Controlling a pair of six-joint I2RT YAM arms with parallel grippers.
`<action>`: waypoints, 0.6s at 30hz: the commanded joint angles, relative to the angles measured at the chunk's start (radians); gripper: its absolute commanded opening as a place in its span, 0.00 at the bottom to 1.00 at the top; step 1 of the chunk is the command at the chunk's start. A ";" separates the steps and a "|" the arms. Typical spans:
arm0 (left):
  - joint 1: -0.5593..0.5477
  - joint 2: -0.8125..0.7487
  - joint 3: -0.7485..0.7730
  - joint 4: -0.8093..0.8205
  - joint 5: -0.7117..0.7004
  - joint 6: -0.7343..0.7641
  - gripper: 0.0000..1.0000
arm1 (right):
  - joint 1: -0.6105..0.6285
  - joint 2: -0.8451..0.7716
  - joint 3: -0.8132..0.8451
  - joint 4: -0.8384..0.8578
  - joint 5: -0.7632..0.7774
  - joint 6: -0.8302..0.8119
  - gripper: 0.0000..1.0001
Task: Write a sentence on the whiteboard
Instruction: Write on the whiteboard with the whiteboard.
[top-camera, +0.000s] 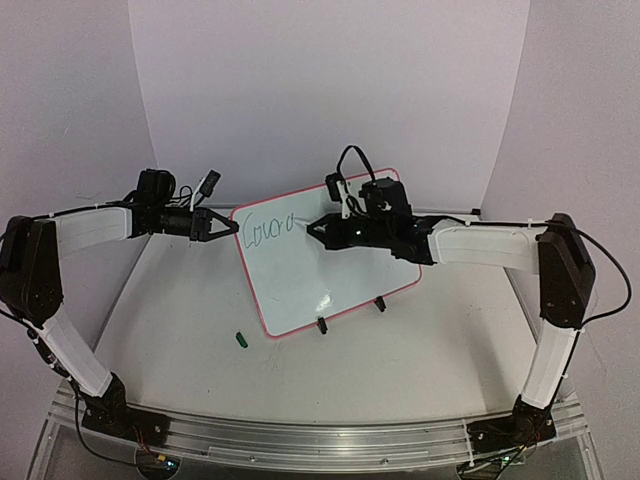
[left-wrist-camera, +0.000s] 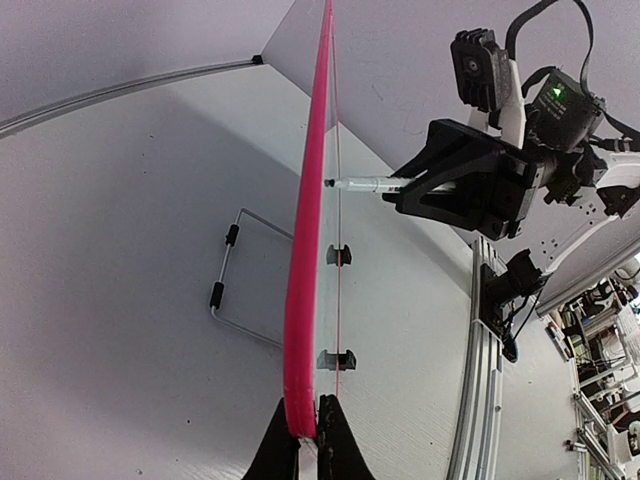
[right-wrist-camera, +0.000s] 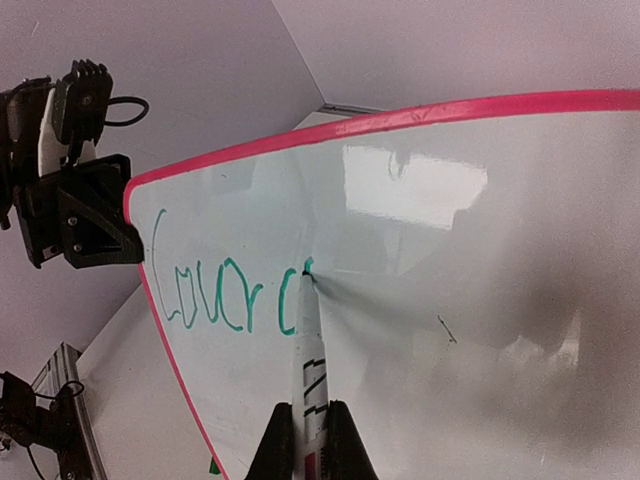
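Tilted at the centre of the top view, on the pale counter (top-camera: 190, 330): small white rectangular whiteboard (top-camera: 330, 275) with a thin red-pink frame, resting on two black clip feet (top-camera: 322, 326). Pinched at its upper-left edge by the left end effector (top-camera: 225, 228), fingers pressed together on the frame, probably to brace the board against the push of writing. Clamped in the right end effector (top-camera: 318, 228), closed on the barrel: slim white marker (right-wrist-camera: 308, 365), green tip touching the board face at the newest stroke.

Of the green handwritten sentence (right-wrist-camera: 230, 295), only "Cour" plus a half-formed letter, along the board's upper left. Judged an early stage, with most of the surface bare.

Below the board's lower-left corner, on the counter: small green piece (top-camera: 240, 340), perhaps the marker cap, too small to confirm. In the left wrist view, board seen edge-on, writing hidden. Behind it, a thin wire loop (left-wrist-camera: 235, 285), purpose unclear. Board's right part cut off in the right wrist view.
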 joint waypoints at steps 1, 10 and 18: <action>-0.031 -0.007 0.019 -0.037 -0.025 0.081 0.00 | -0.003 -0.027 -0.040 0.000 0.007 -0.002 0.00; -0.033 -0.007 0.019 -0.037 -0.025 0.082 0.00 | -0.003 -0.076 -0.064 0.000 0.079 -0.011 0.00; -0.034 -0.010 0.019 -0.037 -0.024 0.083 0.00 | -0.004 -0.122 -0.074 0.039 0.056 -0.005 0.00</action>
